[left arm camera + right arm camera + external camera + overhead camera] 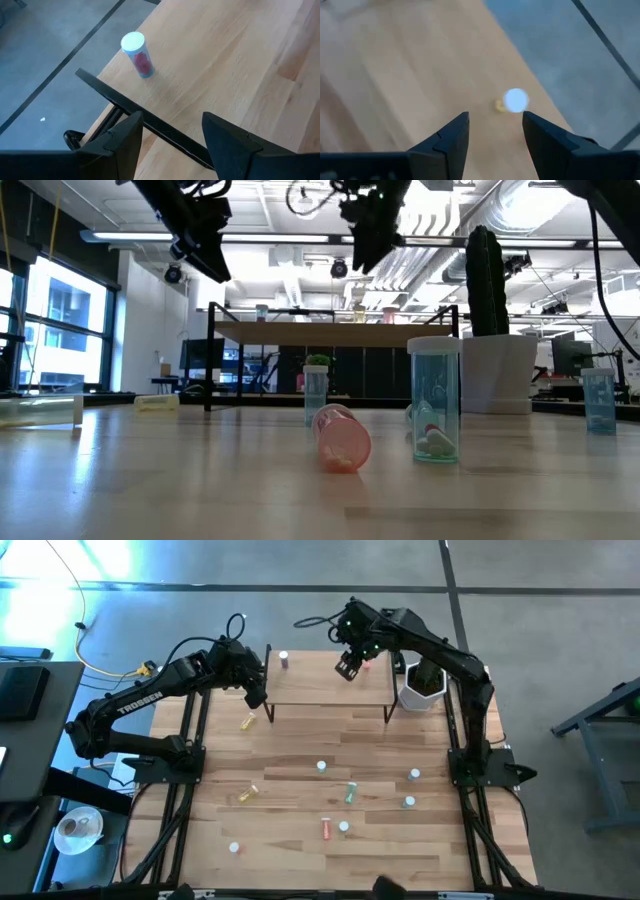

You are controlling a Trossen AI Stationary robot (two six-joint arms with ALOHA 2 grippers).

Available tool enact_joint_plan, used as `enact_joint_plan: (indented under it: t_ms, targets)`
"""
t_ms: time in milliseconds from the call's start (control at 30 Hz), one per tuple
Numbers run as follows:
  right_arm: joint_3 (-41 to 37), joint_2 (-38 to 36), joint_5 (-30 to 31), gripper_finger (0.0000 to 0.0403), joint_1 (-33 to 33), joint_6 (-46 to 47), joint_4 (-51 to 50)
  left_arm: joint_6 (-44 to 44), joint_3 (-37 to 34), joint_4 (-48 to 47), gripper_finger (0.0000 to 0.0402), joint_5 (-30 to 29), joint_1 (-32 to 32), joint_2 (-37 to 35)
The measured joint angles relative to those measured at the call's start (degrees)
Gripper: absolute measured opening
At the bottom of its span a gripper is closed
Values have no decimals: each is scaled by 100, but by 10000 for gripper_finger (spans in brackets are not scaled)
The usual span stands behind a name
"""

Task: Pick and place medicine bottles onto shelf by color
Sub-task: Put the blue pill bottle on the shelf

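The light-wood shelf (330,685) stands at the table's far edge on black legs. A bluish bottle with red contents and a pale cap (137,54) stands on its left part and also shows in the high view (284,660). A pale-capped bottle with a bit of yellow beside it (515,100) stands on the shelf's right part. My left gripper (255,692) hangs open and empty over the shelf's left end (172,117). My right gripper (350,666) hangs open and empty above the shelf's right part (495,117), just short of that bottle. Several more bottles lie or stand on the table.
On the table are yellow bottles (248,721) (247,794), a green one (350,792), a red one (326,829) and blue ones (413,775) (408,802). A white pot with a cactus (420,688) stands right of the shelf. A pink bottle (342,438) lies near the low camera.
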Motion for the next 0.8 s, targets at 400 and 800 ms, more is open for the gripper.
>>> enact_joint_plan:
  t_ms: [400,800]
  targets:
    - [-786,-191,-39,177,1188,-290,-541,0,0,-20,195,510,-51,0]
    - [-3939,-1479,-688,177,1860,217,2127,22,0,-24,195,514,-85,0]
